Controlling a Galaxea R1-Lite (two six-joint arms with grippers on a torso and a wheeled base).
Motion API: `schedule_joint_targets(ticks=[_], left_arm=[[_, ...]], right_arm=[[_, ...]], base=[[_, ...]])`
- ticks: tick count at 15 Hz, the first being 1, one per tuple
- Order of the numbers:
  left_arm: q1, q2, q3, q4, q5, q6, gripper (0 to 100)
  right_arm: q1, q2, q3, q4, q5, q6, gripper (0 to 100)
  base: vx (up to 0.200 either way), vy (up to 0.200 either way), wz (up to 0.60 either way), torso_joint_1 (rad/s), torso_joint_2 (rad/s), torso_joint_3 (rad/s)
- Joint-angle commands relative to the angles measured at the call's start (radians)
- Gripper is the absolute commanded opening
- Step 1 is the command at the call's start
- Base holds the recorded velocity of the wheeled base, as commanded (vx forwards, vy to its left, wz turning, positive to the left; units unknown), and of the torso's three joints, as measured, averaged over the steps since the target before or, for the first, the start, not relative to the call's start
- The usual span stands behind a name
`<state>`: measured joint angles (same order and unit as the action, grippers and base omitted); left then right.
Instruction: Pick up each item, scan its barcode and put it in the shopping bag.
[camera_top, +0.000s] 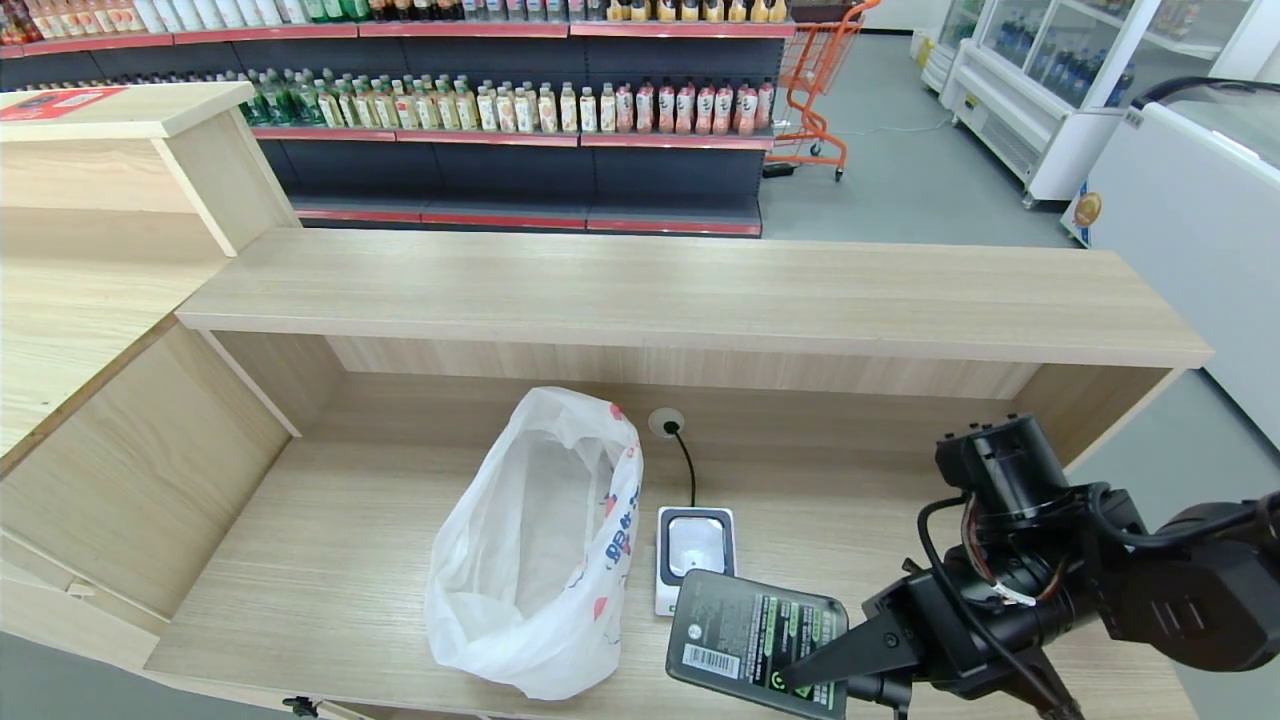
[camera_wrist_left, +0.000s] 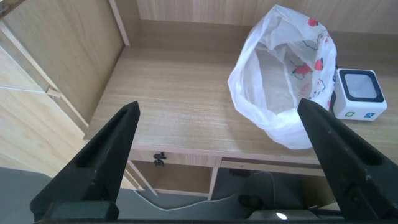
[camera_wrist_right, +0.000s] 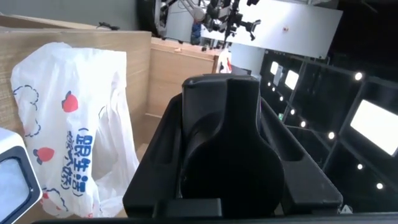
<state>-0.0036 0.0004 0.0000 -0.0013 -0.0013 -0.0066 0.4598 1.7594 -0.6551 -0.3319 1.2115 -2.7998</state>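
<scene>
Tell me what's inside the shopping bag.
The bag stands open on the counter. Through its mouth I see only its own white film with red print showing through, and no item. The bottom is hidden by the crumpled front wall.

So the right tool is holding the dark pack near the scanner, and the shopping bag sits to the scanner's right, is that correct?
Not quite: the head view shows the shopping bag to the left of the scanner, not its right. The right tool does hold the dark pack near the scanner.
</scene>
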Motion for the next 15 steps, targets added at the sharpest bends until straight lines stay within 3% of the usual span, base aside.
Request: schedule_joint_targets(ticks=[1,2,3,5,7,8,10,11,12,13,15], left_arm=[[0.001,0.0,0.0,0.0,0.0,0.0,100],[0.001,0.0,0.0,0.0,0.0,0.0,100],[0.001,0.0,0.0,0.0,0.0,-0.001,100],[0.001,0.0,0.0,0.0,0.0,0.0,100],[0.001,0.0,0.0,0.0,0.0,0.0,100],[0.001,0.0,0.0,0.0,0.0,0.0,100],[0.001,0.0,0.0,0.0,0.0,-0.001,100],[0.001,0.0,0.0,0.0,0.0,-0.001,100],[0.001,0.0,0.0,0.0,0.0,-0.001,100],[0.001,0.0,0.0,0.0,0.0,-0.001,100],[0.001,0.0,0.0,0.0,0.0,0.0,100]], right_arm=[[0.003,-0.018,-0.011,-0.001,0.0,-0.08,0],[0.003,-0.018,-0.011,-0.001,0.0,-0.08,0],[0.005,-0.018,-0.051,-0.002,-0.007,0.106,0],[0.003,-0.061,-0.047,-0.001,-0.03,0.23,0],[-0.03,-0.144,-0.055,0.002,-0.043,0.286,0],[-0.07,-0.178,-0.051,0.051,-0.046,0.333,0],[-0.156,-0.274,-0.044,0.284,-0.07,0.468,0],[-0.194,-0.311,-0.043,0.314,-0.072,0.569,0],[-0.194,-0.311,-0.043,0.314,-0.072,0.569,0],[-0.26,-0.379,-0.044,0.31,-0.072,0.867,0],[-0.319,-0.448,-0.044,0.3,-0.072,1.192,0]], base=[[0.0,0.0,0.0,0.0,0.0,0.0],[0.0,0.0,0.0,0.0,0.0,0.0],[0.0,0.0,0.0,0.0,0.0,0.0],[0.0,0.0,0.0,0.0,0.0,0.0],[0.0,0.0,0.0,0.0,0.0,0.0],[0.0,0.0,0.0,0.0,0.0,0.0],[0.0,0.0,0.0,0.0,0.0,0.0],[0.0,0.0,0.0,0.0,0.0,0.0],[0.0,0.0,0.0,0.0,0.0,0.0],[0.0,0.0,0.0,0.0,0.0,0.0],[0.0,0.0,0.0,0.0,0.0,0.0]])
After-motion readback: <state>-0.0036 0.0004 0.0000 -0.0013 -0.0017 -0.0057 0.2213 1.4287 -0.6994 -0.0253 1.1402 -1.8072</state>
